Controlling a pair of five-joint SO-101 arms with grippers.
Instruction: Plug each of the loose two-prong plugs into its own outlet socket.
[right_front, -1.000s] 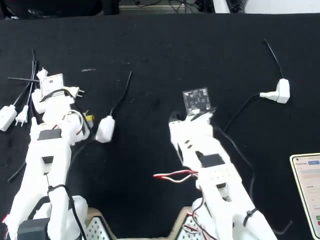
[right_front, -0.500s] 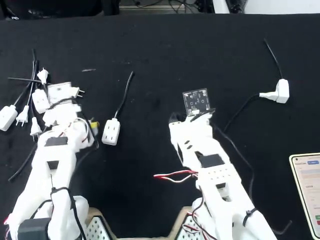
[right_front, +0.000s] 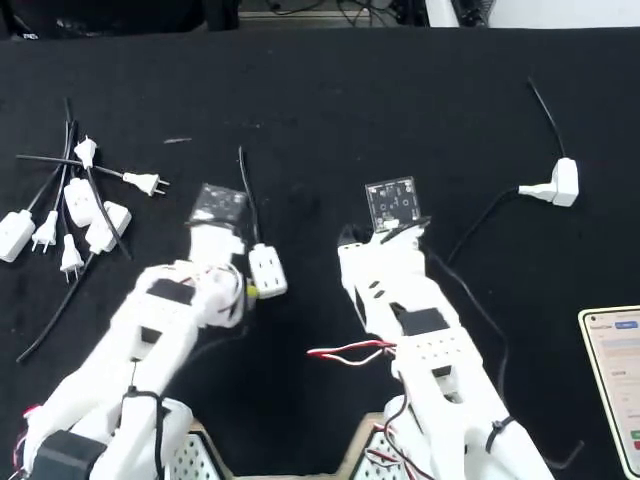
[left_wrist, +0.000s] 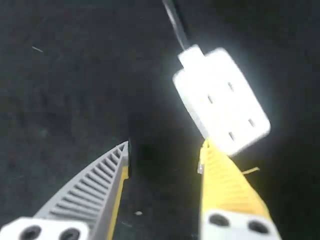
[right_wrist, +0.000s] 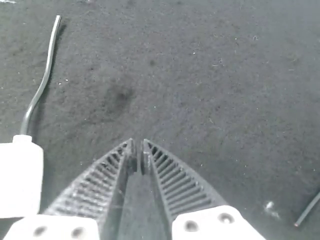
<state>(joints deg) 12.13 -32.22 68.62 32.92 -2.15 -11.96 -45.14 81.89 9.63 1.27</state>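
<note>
— What's closest in?
— Both arms rise from the near edge of the table (right_front: 320, 90), which is covered in black cloth. A phone (right_front: 612, 370) lies at the near right edge, apart from either arm. A stretch of cloth runs between the two arms.
— And the right gripper (right_wrist: 136, 150)?
— Clenched, with its fingers pressed together and nothing between them, over the cloth near the middle of the table.
— The left gripper (left_wrist: 165, 147)?
— Released. Its grey and yellow fingers stand wide apart above the cloth, gripping nothing.
— Where's the outlet block (left_wrist: 222, 107) against it?
— Just beside the yellow finger's tip, on its outer side, not between the fingers. I can't tell whether they touch. From above, the block (right_front: 267, 271) lies between the two arms, nearer the left one. Its cord (right_front: 245, 185) runs toward the far side.
— Anything in its sockets?
— The slots face up and show as dark slits. No plug sits in them yet.
— The loose plugs (right_front: 70, 215)?
— Farther off, near the left edge, in a tangle of white plugs, small outlet blocks and black cords, well apart from both grippers. One plug (right_front: 150, 183) lies at the tangle's right side, prongs pointing right.
— Farthest?
— A white plug piece (right_front: 560, 183) on its own cord, toward the far right, with broad cloth around it up to the far edge.
</note>
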